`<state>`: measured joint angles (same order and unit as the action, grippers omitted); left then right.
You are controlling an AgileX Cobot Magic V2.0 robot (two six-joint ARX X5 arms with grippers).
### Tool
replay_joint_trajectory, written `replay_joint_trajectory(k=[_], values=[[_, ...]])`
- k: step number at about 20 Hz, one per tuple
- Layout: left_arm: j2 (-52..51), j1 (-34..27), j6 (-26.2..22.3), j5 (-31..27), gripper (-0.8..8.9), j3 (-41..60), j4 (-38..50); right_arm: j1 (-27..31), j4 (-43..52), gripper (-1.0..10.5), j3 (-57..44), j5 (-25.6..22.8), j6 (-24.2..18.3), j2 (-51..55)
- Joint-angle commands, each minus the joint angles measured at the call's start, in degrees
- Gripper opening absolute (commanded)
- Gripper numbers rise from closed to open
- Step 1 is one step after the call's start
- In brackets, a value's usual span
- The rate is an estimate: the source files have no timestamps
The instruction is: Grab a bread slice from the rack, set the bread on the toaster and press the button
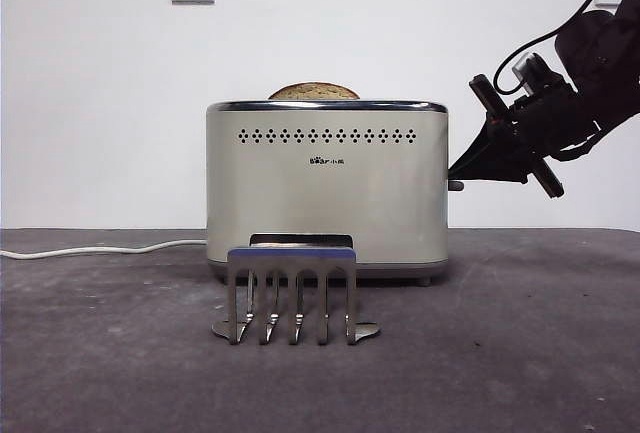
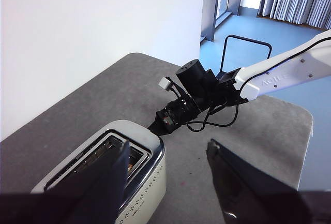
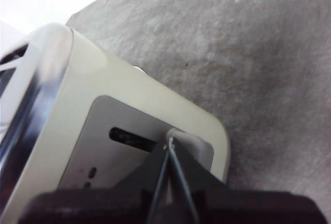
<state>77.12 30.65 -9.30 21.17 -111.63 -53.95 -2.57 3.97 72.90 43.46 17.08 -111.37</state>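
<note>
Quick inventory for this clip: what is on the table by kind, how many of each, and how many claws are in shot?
Boxy cream-white toaster: 1
Speckled tan bread slice, in the toaster slot: 1
Shiny metal toast rack, holding no bread: 1
White power cord: 1
Black two-jaw claws: 2 (right claw shut at the toaster's narrow side; left claw open above the toaster)
Total: 6
</note>
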Motion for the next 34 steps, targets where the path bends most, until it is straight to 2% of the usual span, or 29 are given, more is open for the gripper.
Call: replay_joint_trajectory(k=[1,5,13,34], values=[[0.0,0.2,0.5,0.1,2.55,0.2,0.3,-0.2,-2.0,-0.1,-0.4,-1.1,-2.7,-1.5],[0.0,0.2,1.4,0.1,2.55,0.2,0.2,-0.2,-3.5,-0.1,-0.4,-3.2,-4.5,-2.2],[0.0,0.2,2.1,0.1,2.55,0.2,0.2,-0.5,-5.4,-0.1,-0.4,-3.3,-6.2,-4.5],[0.0,0.2,2.1,0.0,2.55,0.2,-0.6,-0.4,-5.4,-0.1,-0.3,-2.9,-6.0,-3.7]])
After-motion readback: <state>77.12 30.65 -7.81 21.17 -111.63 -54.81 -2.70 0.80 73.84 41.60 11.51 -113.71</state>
